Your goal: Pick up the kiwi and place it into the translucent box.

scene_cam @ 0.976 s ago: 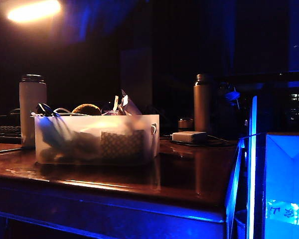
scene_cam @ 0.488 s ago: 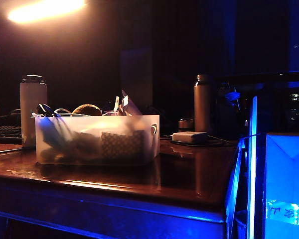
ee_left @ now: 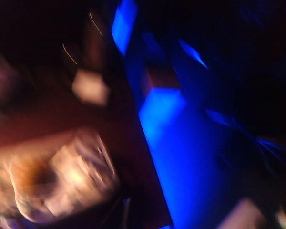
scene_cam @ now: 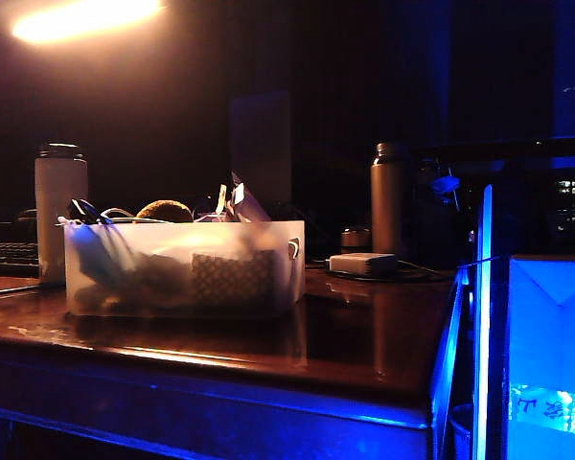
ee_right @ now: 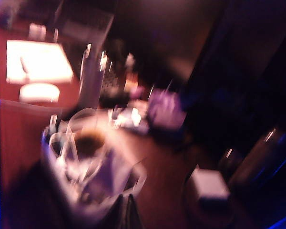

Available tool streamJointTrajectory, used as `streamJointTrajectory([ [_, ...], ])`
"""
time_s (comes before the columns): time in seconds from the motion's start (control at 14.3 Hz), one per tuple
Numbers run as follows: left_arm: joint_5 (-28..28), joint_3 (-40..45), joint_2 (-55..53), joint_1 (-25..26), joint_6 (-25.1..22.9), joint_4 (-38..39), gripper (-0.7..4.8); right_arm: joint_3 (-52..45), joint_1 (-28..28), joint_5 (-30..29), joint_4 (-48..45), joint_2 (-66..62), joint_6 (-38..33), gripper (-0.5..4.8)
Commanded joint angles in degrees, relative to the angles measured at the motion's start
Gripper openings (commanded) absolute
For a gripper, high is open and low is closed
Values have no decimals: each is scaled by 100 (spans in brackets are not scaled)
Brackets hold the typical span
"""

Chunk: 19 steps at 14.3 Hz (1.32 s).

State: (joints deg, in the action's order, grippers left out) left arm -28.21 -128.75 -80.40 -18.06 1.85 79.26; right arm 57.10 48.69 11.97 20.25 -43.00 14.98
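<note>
The translucent box (scene_cam: 268, 240) stands on the dark wooden table, left of middle in the exterior view. The brown kiwi (scene_cam: 165, 210) lies inside it, its top showing above the rim among clutter. Neither arm shows in the exterior view. In the blurred right wrist view my right gripper (ee_right: 125, 196) hangs shut and empty above the table beside the box (ee_right: 136, 179), with the kiwi (ee_right: 88, 141) a dark oval inside. The left wrist view is smeared. There my left gripper (ee_left: 126, 212) is a dark, shut shape next to the box (ee_left: 76, 176).
A white bottle (scene_cam: 60, 206) stands behind the box's left end, with a keyboard (scene_cam: 10, 257) beside it. A brown bottle (scene_cam: 387, 196) and a white adapter (scene_cam: 362, 264) sit to the right. A blue-lit carton (scene_cam: 551, 355) stands past the table's right edge.
The kiwi and the box have stayed where they were. The lamp glow at the top left has spread wider. No arm has come into the exterior view.
</note>
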Motion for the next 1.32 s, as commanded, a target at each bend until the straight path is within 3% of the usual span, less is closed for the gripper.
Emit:
streamJointTrajectory([
  [0.07,-79,83,728,2,-186,146,-4,-225,2,22,-601,179,-201,-1],
  [0.21,485,85,1480,2,-505,286,-4,-227,0,149,-728,179,-199,-1],
  [0.35,1464,153,2472,2,-481,289,-4,-234,2,149,-754,173,-201,-1],
  [0.49,1556,730,3097,2,-411,289,-4,-236,2,166,-905,162,-199,-1],
  [0.7,1307,2796,3967,4,-243,-129,-4,-236,13,164,-890,170,-212,-1],
  [0.77,1130,3720,4332,4,-168,-717,-4,-236,13,164,-887,179,-212,-1],
  [0.84,1099,5200,4916,4,-48,-1858,-4,-238,13,166,-835,184,-210,-1],
  [0.98,1228,6944,5495,4,15,-3316,-4,-297,13,212,-809,197,-212,-1],
  [1.11,1403,8419,5818,4,48,-4771,-4,-577,15,354,-824,380,-212,-1],
  [1.32,1672,9840,5829,4,175,-6369,-4,-1355,11,516,-863,953,-315,-1],
])
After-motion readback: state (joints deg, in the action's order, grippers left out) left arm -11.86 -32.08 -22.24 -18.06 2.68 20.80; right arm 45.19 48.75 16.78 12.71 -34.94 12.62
